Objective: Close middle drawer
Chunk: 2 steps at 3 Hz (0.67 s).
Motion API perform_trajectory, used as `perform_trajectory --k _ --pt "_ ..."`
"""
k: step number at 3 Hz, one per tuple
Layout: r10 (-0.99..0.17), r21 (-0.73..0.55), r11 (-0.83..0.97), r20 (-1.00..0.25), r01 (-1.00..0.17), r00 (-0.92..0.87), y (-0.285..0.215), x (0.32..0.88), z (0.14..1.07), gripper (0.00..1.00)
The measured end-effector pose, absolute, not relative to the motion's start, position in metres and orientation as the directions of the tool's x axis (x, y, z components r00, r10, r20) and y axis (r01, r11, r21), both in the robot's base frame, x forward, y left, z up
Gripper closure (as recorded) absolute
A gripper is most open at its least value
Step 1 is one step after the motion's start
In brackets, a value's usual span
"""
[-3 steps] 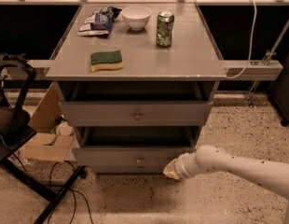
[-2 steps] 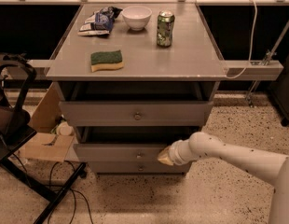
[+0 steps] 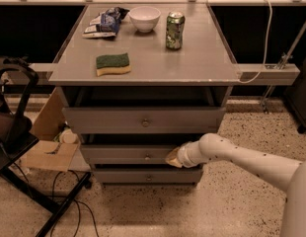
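The middle drawer (image 3: 126, 153) is the second grey front of the cabinet, with a small round knob (image 3: 147, 157) at its centre. It stands a little forward of the lowest drawer (image 3: 143, 176) and well back from the top drawer (image 3: 143, 119), which sticks out furthest. My gripper (image 3: 172, 157) is at the end of the white arm coming in from the right. Its tip rests against the middle drawer's front, just right of the knob.
On the cabinet's grey top (image 3: 202, 63) lie a green sponge (image 3: 113, 63), a white bowl (image 3: 144, 18), a green can (image 3: 175, 30) and a snack bag (image 3: 104, 23). A black chair (image 3: 15, 132) and a cardboard box (image 3: 49, 147) stand left. Cables (image 3: 69, 206) lie on the floor.
The arm has pressed in against the drawer front. The middle drawer has slid back into the cabinet.
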State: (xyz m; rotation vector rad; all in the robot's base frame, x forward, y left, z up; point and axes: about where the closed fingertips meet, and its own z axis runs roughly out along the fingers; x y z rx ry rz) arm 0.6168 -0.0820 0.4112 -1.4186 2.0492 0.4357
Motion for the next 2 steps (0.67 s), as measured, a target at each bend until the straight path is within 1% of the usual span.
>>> perform_trajectory --k 1,2 --pt "-0.727 -0.068 0.374 -0.641 -0.925 -0.247 -0.082 0.6168 0.4112 0.53" --pt "-0.727 -0.068 0.374 -0.641 -0.925 -0.247 -0.082 0.6168 0.4112 0.31"
